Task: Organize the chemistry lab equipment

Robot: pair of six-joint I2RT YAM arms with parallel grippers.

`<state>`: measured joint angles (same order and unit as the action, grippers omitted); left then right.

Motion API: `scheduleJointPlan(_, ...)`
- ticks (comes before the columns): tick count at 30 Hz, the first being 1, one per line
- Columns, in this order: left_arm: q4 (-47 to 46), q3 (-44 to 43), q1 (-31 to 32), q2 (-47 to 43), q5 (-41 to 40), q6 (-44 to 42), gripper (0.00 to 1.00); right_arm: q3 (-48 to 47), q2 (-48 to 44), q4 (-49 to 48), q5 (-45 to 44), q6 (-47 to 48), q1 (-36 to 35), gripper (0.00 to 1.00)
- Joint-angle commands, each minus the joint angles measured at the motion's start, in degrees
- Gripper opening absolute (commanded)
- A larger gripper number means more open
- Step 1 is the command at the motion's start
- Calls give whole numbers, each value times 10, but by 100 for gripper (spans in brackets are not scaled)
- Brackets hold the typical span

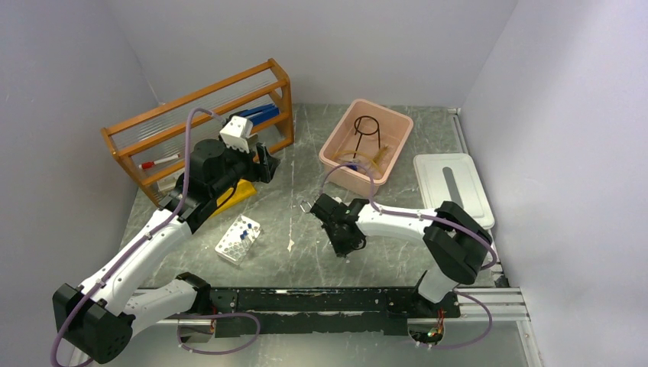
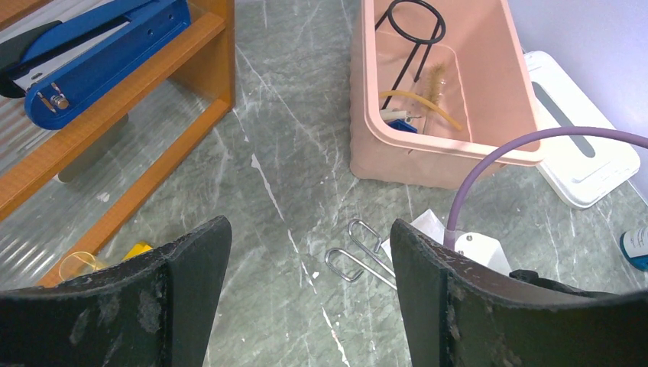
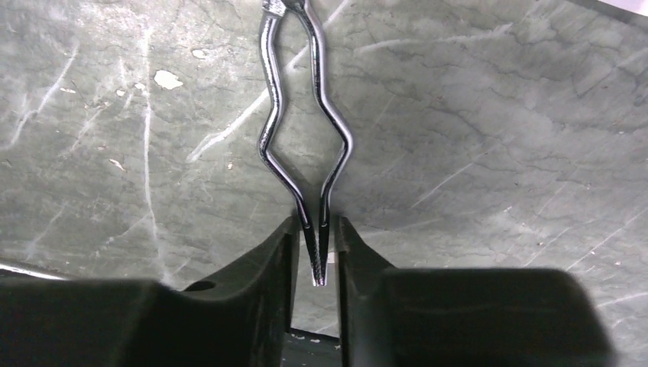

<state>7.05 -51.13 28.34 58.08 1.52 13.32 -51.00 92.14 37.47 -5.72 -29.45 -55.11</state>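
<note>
The metal scissor-like tongs [image 3: 306,138] lie flat on the grey table, and my right gripper [image 3: 315,245] is shut on their tips. Their looped handles show in the left wrist view [image 2: 367,256] and in the top view [image 1: 306,205] just left of my right gripper [image 1: 340,225]. My left gripper [image 2: 306,306] is open and empty above bare table, near the shelf's right end [image 1: 264,164]. The black wire ring tripod [image 1: 367,126] and the amber tube [image 2: 424,99] sit inside the pink bin [image 1: 397,145]. Blue-capped vials stand in a white rack [image 1: 238,238].
The orange wooden shelf [image 1: 153,118] stands at the back left with a blue tool [image 2: 107,46] on it. A yellow piece [image 1: 241,191] lies under my left arm. A white lid [image 1: 455,187] lies right of the bin. A blue-capped vial [image 2: 634,246] lies near it.
</note>
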Motion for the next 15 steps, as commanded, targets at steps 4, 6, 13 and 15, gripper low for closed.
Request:
scheduleJointPlan(4,-15,1,-3,-3,-4,2,80,33,44,-11,17,7,-4,4)
scheduleJointPlan(6,-14,1,-3,-2,-5,4,80,33,37,-17,8,9,-4,0)
scheduleJointPlan(13,5,1,-3,-3,-75,41,91,57,-54,-118,36,8,-4,0)
scheduleJointPlan(15,29,-3,-4,-3,-118,63,95,65,-77,-157,46,6,-4,0)
